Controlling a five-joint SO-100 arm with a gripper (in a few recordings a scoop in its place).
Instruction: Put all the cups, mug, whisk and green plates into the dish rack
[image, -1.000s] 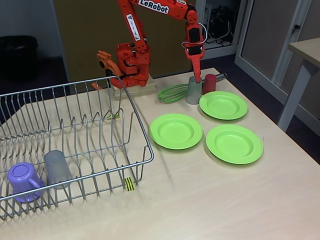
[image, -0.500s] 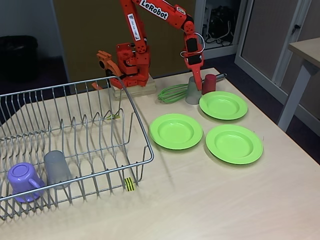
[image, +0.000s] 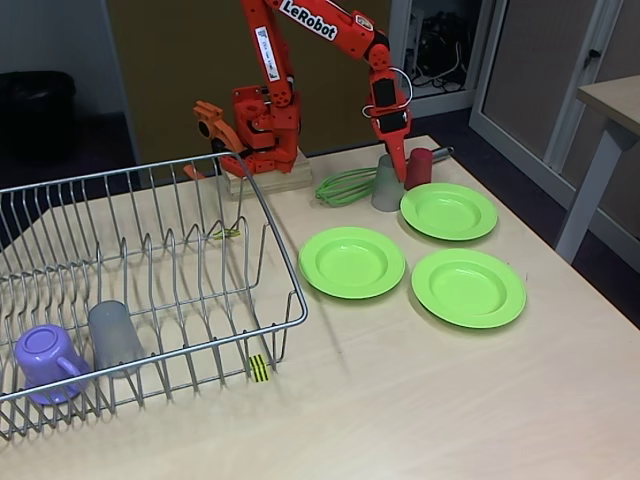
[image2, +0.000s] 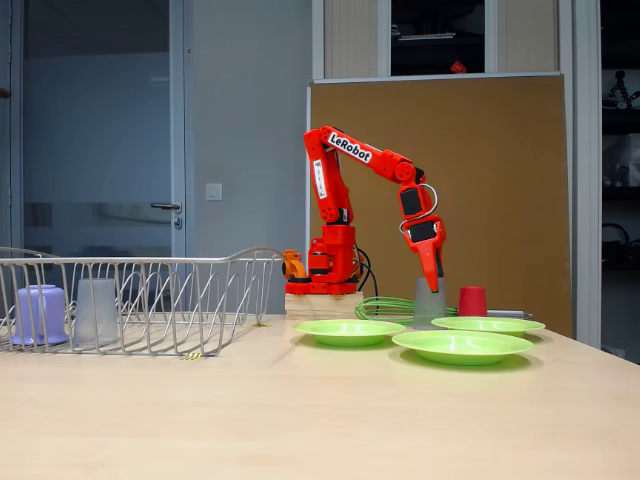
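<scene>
My orange gripper (image: 399, 170) points straight down at the right rim of a translucent grey cup (image: 385, 187) standing at the back of the table. Its fingers are partly open on that rim in both fixed views, gripper (image2: 435, 284) over cup (image2: 429, 306). A red cup (image: 419, 167) stands just to the right, touching nothing I can make out. The green whisk (image: 344, 187) lies left of the grey cup. Three green plates (image: 448, 211) (image: 352, 262) (image: 468, 288) lie flat on the table. In the dish rack (image: 283, 262) sit the purple mug (image: 44, 361) and another grey cup (image: 115, 337).
The arm's base (image: 262, 135) stands on a wooden block behind the rack. The rack fills the table's left half, with a yellow-black tag (image: 259, 368) on its front edge. Bare tabletop (image: 420, 400) lies in front of the plates.
The gripper has come down a little onto the grey cup's rim. The back right plate has shifted slightly to the right.
</scene>
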